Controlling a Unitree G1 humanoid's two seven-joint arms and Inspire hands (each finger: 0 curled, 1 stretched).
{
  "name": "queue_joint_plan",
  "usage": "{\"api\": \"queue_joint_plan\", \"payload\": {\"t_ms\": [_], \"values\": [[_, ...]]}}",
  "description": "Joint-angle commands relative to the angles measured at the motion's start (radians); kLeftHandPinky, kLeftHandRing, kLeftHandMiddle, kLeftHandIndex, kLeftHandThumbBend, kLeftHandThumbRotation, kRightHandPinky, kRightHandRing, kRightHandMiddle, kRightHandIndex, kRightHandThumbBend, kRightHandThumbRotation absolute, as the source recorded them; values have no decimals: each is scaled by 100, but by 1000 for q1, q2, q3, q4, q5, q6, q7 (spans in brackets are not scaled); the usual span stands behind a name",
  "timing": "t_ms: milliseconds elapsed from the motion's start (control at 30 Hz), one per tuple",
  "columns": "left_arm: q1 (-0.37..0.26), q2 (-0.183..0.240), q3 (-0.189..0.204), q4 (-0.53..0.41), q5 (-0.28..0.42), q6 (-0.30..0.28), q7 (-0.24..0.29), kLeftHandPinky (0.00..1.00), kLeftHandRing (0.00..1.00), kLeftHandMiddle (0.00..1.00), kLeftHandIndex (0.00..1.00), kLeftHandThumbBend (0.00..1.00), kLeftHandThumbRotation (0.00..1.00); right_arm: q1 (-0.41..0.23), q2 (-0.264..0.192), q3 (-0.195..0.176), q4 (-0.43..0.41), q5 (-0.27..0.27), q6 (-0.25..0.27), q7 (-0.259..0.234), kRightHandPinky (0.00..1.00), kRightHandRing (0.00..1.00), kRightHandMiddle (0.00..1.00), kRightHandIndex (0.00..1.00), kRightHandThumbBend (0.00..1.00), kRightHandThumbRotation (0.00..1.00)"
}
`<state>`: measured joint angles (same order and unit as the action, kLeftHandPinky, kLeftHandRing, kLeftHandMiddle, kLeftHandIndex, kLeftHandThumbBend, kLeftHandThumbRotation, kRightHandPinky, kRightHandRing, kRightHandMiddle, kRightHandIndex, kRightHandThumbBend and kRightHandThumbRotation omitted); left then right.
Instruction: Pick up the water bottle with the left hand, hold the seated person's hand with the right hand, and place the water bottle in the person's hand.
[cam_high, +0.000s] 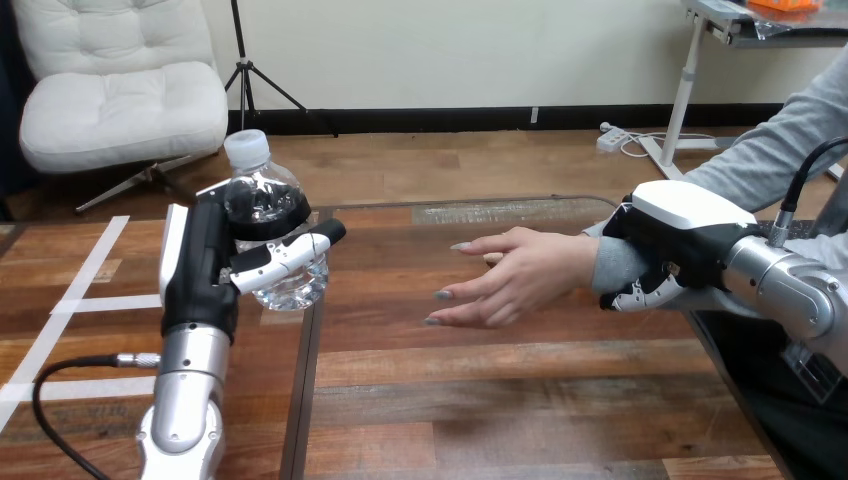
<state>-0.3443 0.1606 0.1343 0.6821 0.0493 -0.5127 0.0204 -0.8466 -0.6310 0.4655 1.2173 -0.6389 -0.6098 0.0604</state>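
At wooden table (500, 400); left robot hand (203, 268) grasping water bottle (256, 185); right robot hand (685, 218) clasping person's wrist (612, 262)

My wooden table (500, 400) spreads ahead, its planks running from 9 to 3 o'clock. A dark seam (300, 400) cuts it from 6 towards 12, left of centre. White tape (90, 260) strips cross at 9 o'clock.

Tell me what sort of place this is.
Probably a robot handover test station: a wooden table, the left hand curled round a water bottle, the right hand gripping a seated person's wrist.
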Motion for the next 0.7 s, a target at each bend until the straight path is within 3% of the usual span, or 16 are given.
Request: {"api": "queue_joint_plan", "payload": {"t_ms": [0, 667], "values": [[-121, -2, -9, 38, -1, -64, 7, 32, 36, 40, 41, 69, 0, -39, 0, -33, -84, 27, -20, -11, 25, 30, 36, 36, 46, 0], [-188, -18, -21, 170, 15, -111, 13, 35, 39, 41, 41, 69, 0, -27, -5, -31, -100, 20, -35, -27, 28, 32, 37, 36, 47, 0]]}}
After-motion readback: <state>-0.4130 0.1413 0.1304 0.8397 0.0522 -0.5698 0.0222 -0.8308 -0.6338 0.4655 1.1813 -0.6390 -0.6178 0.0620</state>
